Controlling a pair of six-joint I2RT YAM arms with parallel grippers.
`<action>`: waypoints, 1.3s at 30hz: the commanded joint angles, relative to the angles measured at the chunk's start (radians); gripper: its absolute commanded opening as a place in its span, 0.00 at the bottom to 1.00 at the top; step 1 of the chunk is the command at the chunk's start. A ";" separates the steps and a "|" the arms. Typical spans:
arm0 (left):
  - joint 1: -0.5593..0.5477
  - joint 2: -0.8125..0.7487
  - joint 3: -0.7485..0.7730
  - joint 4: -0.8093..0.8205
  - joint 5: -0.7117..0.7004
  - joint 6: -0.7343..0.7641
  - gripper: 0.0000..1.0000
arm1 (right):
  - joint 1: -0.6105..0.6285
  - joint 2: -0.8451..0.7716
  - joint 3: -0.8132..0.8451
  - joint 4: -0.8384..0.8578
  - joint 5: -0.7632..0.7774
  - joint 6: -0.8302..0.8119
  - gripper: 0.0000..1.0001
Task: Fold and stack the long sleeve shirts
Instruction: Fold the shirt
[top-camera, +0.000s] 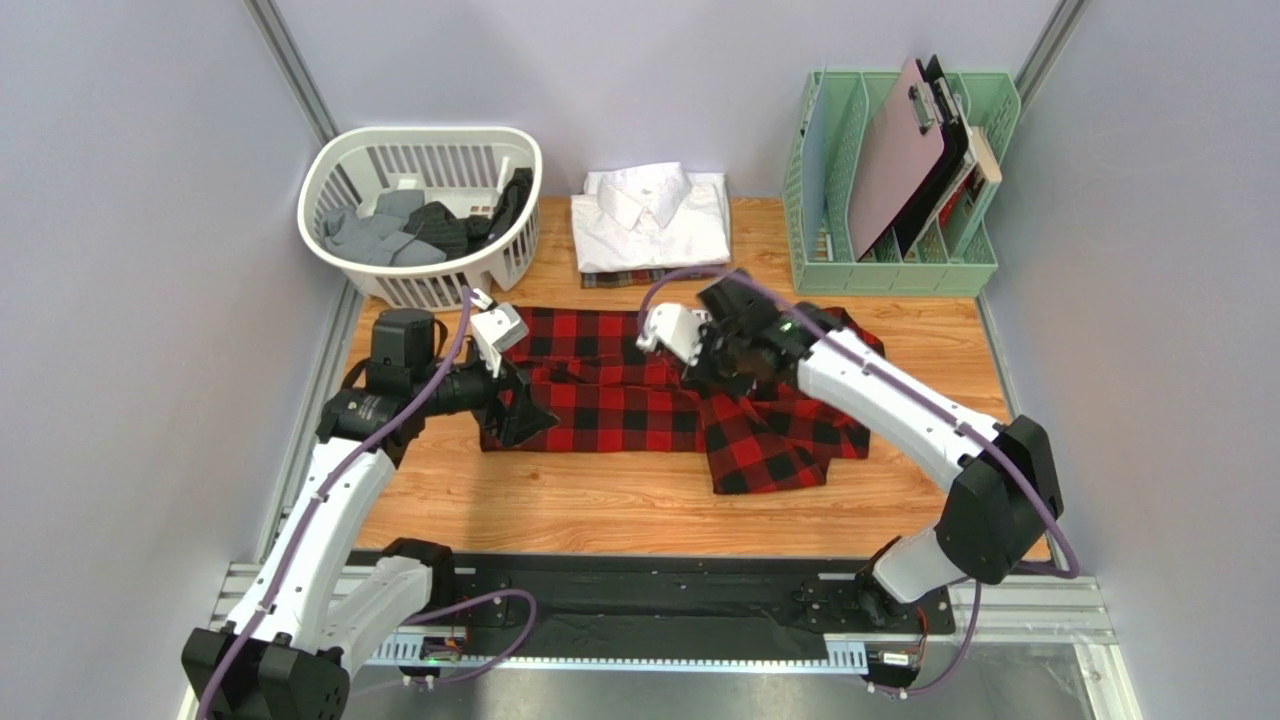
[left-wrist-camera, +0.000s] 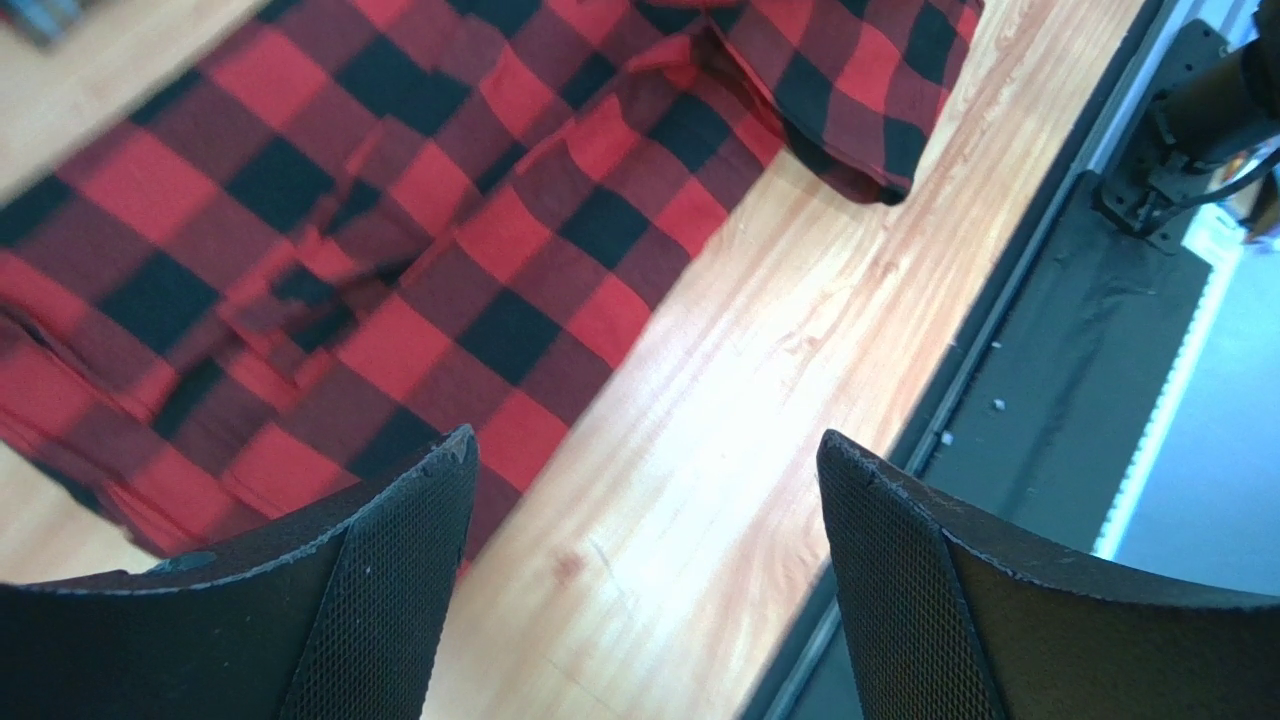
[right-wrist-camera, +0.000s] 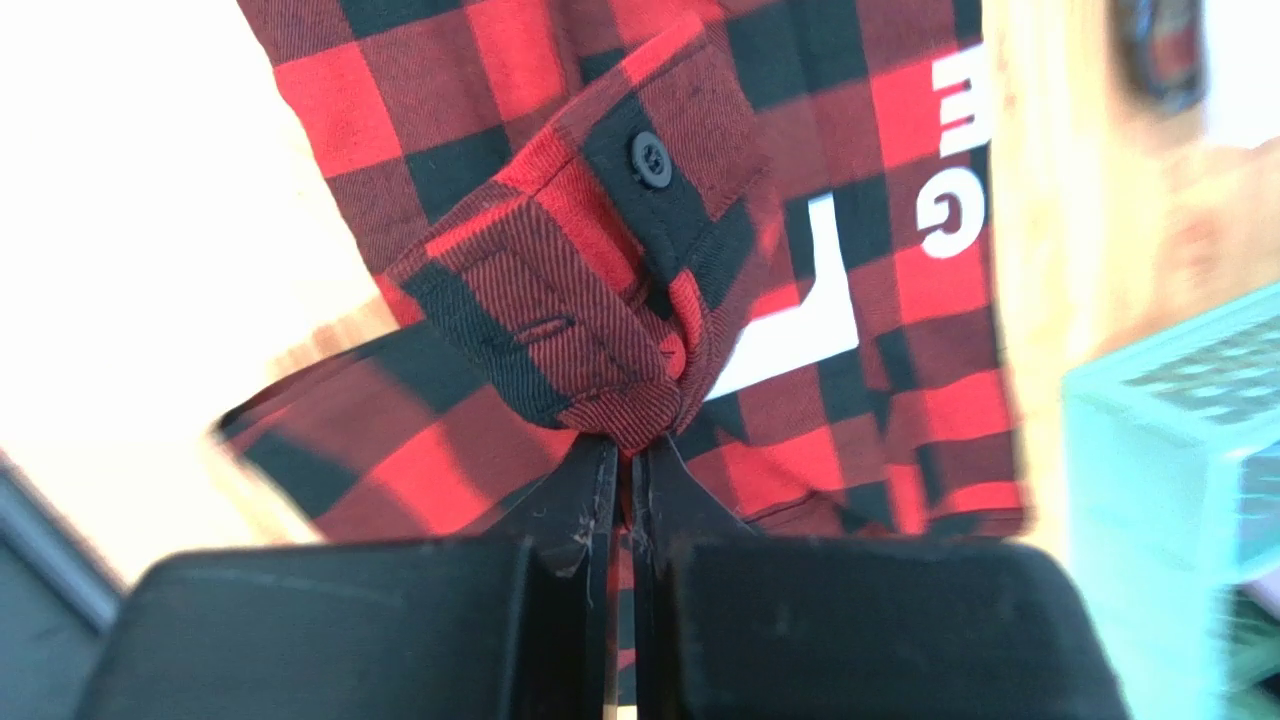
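The red-and-black checked shirt (top-camera: 631, 398) lies spread across the middle of the table, one sleeve bunched at its front right. My right gripper (top-camera: 718, 372) is shut on that sleeve's buttoned cuff (right-wrist-camera: 601, 300), pinched between the fingers (right-wrist-camera: 586, 495); the right gripper (right-wrist-camera: 633, 450) has cloth bulging just past its tips. My left gripper (top-camera: 519, 413) hovers over the shirt's left edge (left-wrist-camera: 376, 225). This left gripper (left-wrist-camera: 646, 450) is open, with only bare wood between its fingers. A folded white shirt (top-camera: 654, 218) rests at the back on a dark plaid one (top-camera: 624, 278).
A white laundry basket (top-camera: 323, 173) with dark and grey clothes stands at the back left. A green file rack (top-camera: 812, 180) holding clipboards stands at the back right. Bare wood (top-camera: 601, 510) runs along the front, ending at the black base rail (left-wrist-camera: 1112, 300).
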 joint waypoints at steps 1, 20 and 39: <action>-0.039 -0.029 -0.046 0.186 0.033 0.090 0.88 | -0.191 0.011 0.108 -0.181 -0.425 0.025 0.00; -0.525 0.239 0.056 0.594 -0.149 0.251 0.99 | -0.273 -0.081 0.147 -0.361 -0.846 0.005 0.00; -0.602 0.454 0.470 0.376 -0.251 0.124 0.00 | -0.389 -0.161 0.237 -0.288 -0.833 0.157 0.28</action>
